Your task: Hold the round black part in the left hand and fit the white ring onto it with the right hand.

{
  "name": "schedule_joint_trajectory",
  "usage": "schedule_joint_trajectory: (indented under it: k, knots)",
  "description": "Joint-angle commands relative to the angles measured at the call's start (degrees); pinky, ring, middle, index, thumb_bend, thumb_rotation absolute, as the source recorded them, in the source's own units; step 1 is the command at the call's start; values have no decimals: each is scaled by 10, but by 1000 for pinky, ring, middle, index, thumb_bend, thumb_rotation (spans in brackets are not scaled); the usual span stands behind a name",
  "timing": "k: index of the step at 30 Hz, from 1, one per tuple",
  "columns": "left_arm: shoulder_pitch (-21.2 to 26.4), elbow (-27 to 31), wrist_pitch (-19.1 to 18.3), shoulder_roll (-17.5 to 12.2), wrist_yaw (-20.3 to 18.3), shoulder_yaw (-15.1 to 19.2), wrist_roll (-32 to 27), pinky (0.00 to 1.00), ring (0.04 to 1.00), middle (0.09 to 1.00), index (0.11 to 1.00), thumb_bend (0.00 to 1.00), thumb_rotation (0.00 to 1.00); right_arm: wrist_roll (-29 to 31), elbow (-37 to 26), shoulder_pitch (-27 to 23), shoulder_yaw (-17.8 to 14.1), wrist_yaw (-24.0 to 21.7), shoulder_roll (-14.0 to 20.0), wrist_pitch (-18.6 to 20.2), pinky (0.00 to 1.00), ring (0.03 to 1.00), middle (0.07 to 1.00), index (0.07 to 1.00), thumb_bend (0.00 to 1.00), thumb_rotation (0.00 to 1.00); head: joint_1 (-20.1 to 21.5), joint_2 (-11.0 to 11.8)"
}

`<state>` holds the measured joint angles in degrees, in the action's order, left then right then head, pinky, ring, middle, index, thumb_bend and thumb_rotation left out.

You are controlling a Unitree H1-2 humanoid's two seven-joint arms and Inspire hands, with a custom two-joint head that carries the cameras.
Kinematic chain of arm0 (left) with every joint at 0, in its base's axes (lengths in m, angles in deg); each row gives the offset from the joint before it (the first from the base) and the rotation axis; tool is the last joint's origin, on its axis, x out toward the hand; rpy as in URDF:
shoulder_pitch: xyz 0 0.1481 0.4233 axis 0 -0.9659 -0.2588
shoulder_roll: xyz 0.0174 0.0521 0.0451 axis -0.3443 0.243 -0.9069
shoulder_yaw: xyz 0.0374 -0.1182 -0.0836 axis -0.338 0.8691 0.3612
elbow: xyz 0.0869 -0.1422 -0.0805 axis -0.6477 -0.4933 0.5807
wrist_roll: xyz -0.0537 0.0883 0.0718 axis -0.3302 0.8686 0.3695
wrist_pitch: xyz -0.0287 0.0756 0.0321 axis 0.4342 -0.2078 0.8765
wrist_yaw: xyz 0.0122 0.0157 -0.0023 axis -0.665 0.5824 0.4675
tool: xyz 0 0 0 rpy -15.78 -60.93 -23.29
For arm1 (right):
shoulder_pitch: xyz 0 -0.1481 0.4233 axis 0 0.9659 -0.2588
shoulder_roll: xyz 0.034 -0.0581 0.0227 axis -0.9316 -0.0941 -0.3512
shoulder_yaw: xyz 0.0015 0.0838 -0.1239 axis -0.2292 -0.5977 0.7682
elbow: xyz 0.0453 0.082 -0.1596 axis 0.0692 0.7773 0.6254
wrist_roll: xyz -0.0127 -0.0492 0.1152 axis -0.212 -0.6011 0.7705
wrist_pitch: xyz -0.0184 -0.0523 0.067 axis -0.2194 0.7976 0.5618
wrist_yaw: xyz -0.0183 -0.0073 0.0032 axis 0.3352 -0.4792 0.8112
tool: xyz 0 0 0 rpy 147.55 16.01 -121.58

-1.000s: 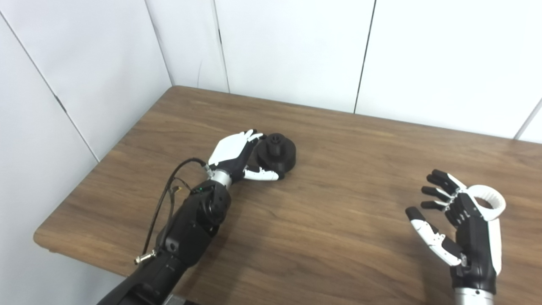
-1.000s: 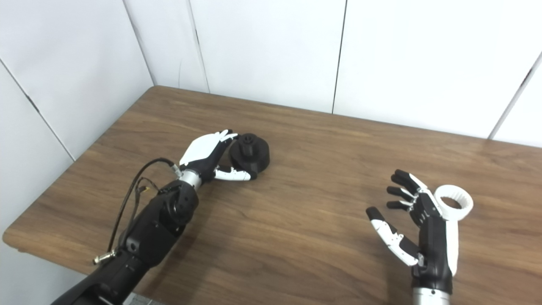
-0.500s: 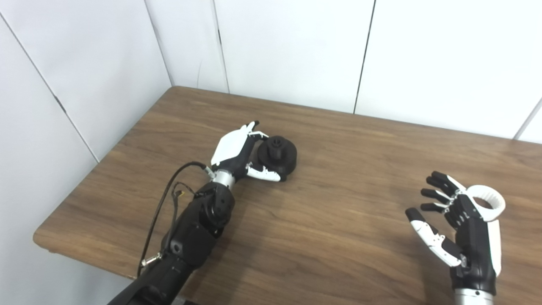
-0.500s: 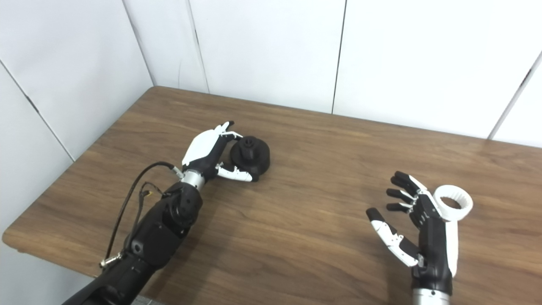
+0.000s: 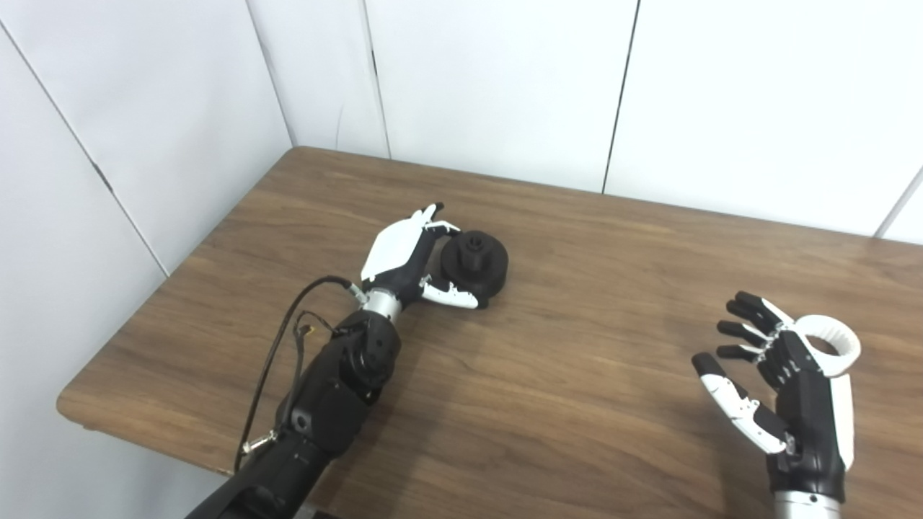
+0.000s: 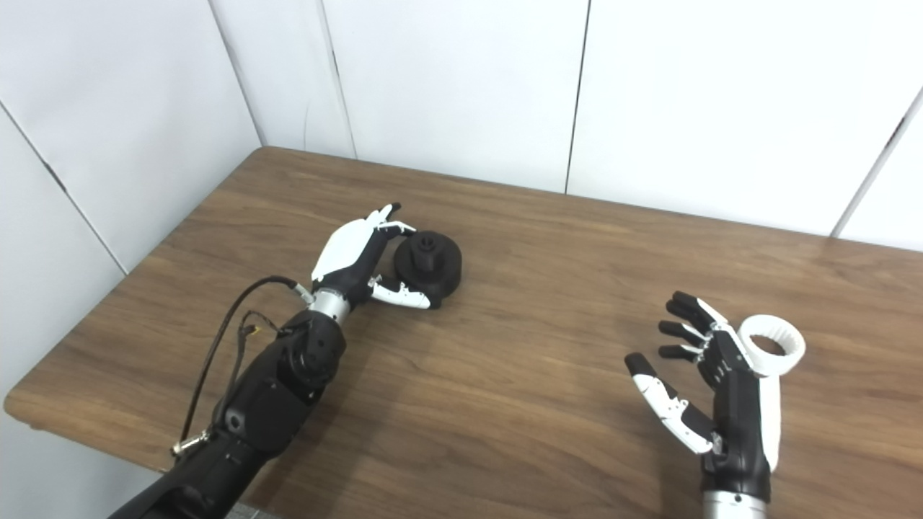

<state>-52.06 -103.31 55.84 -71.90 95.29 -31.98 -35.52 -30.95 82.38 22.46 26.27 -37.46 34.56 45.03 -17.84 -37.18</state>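
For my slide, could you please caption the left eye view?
Left hand grasps the round black part on the wooden table; open right hand waits beside the white ring.

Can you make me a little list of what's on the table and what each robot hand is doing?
table: brown wood
round black part: near the table's left side
left hand: fingers and thumb around the round black part; grip not clear
white ring: lying on the table, behind the right hand
right hand: open, holding nothing, beside the white ring
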Motion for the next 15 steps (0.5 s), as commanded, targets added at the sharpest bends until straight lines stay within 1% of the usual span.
schedule_joint_trajectory:
  k: [1,5,8,10,13,15]
  knots:
    - [18,17,0,-7,6,-2,6,1000,1000,1000,584,886,263,0,6,20,-5,0,4,-5,564,699,773,775,657,297,0,-1]
    - [8,32,6,0,-1,-7,0,1000,1000,1000,587,895,247,0,1,21,-4,-2,4,-1,566,699,773,774,651,284,0,-3]
    - [-2,42,11,4,-4,-16,3,1000,1000,1000,590,902,262,-2,-1,22,-4,-1,3,2,561,698,773,775,653,284,2,-4]
    - [-10,55,7,8,-9,-26,9,1000,1000,1000,594,903,277,0,-3,22,-4,-2,3,3,564,703,776,776,652,279,2,-5]
    - [-19,72,5,15,-13,-35,10,1000,1000,1000,594,904,257,0,-3,22,-4,-2,3,4,567,703,776,778,649,278,3,-5]
    - [-25,78,7,17,-15,-42,12,1000,1000,1000,597,905,261,-1,-5,22,-3,-2,2,8,565,703,776,778,647,280,5,-6]
